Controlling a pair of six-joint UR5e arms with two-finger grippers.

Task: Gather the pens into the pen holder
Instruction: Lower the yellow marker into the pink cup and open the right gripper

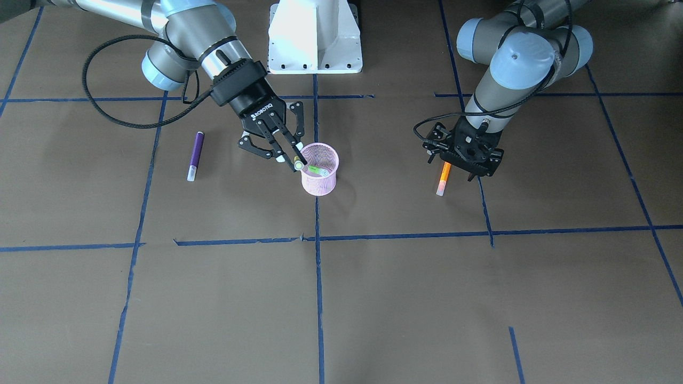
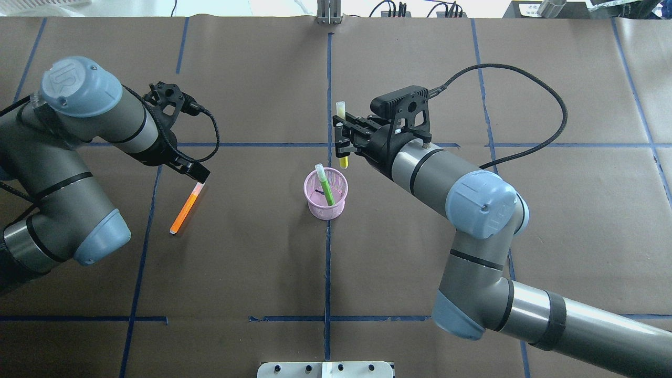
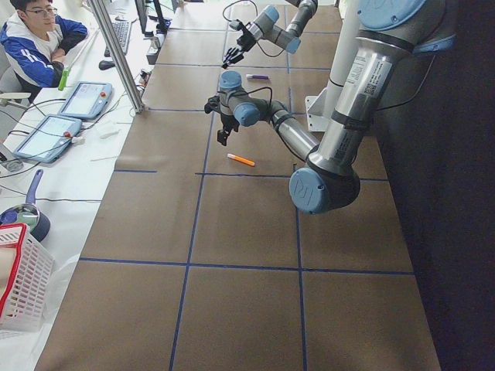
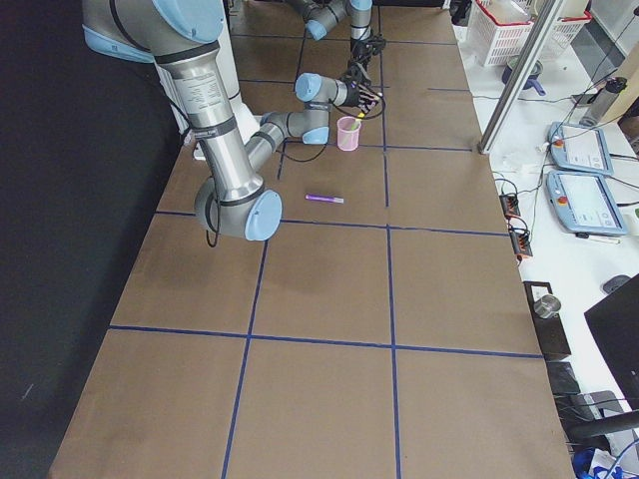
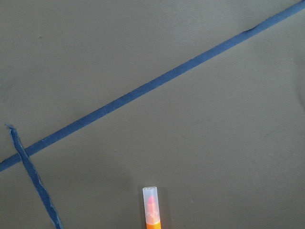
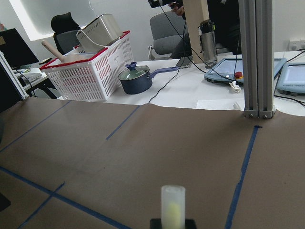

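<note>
The pink mesh pen holder (image 1: 320, 178) (image 2: 326, 202) stands mid-table with a green pen (image 2: 325, 188) leaning inside. My right gripper (image 1: 298, 164) (image 2: 340, 140) is shut on a yellow pen (image 2: 343, 160) with a pale cap (image 6: 172, 205), held tilted at the holder's rim. An orange pen (image 1: 443, 180) (image 2: 184, 214) lies on the table. My left gripper (image 1: 452, 168) (image 2: 198, 176) hovers over its cap end (image 5: 151, 202), and it looks open. A purple pen (image 1: 195, 154) (image 4: 324, 199) lies flat beyond the right arm, hidden in the overhead view.
The robot's white base plate (image 1: 315, 37) stands between the arms. Blue tape lines (image 1: 318, 298) grid the brown table. A seated person (image 3: 35, 31), tablets and a white basket (image 3: 19, 286) are beside the table's end.
</note>
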